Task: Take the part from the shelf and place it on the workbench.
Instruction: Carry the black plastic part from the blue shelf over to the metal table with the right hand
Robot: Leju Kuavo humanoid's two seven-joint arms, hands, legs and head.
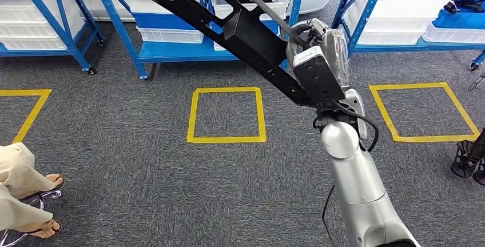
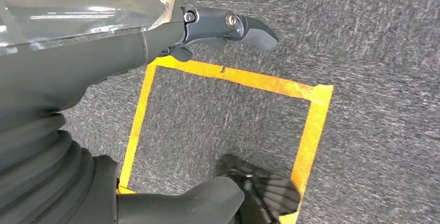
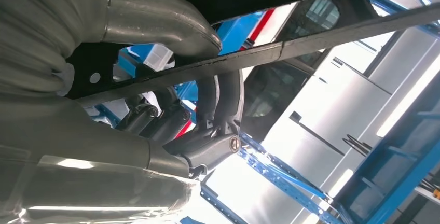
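The part [image 1: 229, 24] is a long black metal frame with cut-outs and a thin bar along it. It hangs in the air, slanting from the upper left down to my right hand [image 1: 320, 47], which grips its lower end in front of the blue shelves. In the right wrist view my right hand [image 3: 207, 125] has its fingers curled round the part's thin bar [image 3: 290, 47]. My left hand [image 2: 104, 63] hangs over the carpet with finger and thumb apart and nothing in it.
Blue shelves [image 1: 120, 27] with white bins stand along the back. Yellow taped squares [image 1: 226, 114] mark the grey carpet, one under my left hand [image 2: 311, 120]. A seated person's legs [image 1: 20, 184] are at the lower left. A black stand base [image 1: 469, 158] is at the right edge.
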